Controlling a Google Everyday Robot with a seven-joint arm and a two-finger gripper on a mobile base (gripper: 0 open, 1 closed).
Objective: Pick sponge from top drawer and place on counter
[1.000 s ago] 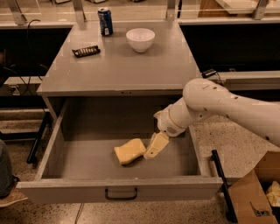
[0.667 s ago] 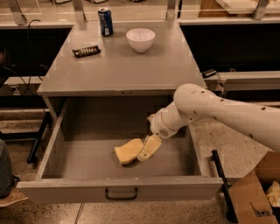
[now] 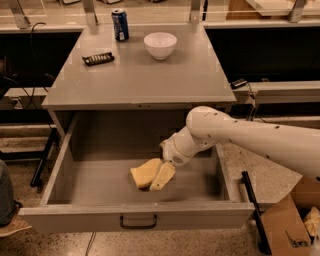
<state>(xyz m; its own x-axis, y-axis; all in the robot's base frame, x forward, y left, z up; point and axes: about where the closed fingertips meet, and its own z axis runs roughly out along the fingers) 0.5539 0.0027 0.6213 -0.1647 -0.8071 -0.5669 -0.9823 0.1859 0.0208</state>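
The pale yellow sponge lies on the floor of the open top drawer, near the middle and towards the front. The drawer's front panel carries a dark pull handle. My cream-coloured gripper reaches down into the drawer from the right and overlaps the sponge's right end. The white arm crosses the drawer's right wall. The grey counter lies above and behind the drawer.
On the counter stand a white bowl, a blue can and a dark wrapped bar. A cardboard box and a black stand are on the floor at the right. A pale shelf with metal posts runs behind.
The arm has swung left inside the drawer. The gripper has moved from beside the sponge to over its right end. The sponge has barely shifted.
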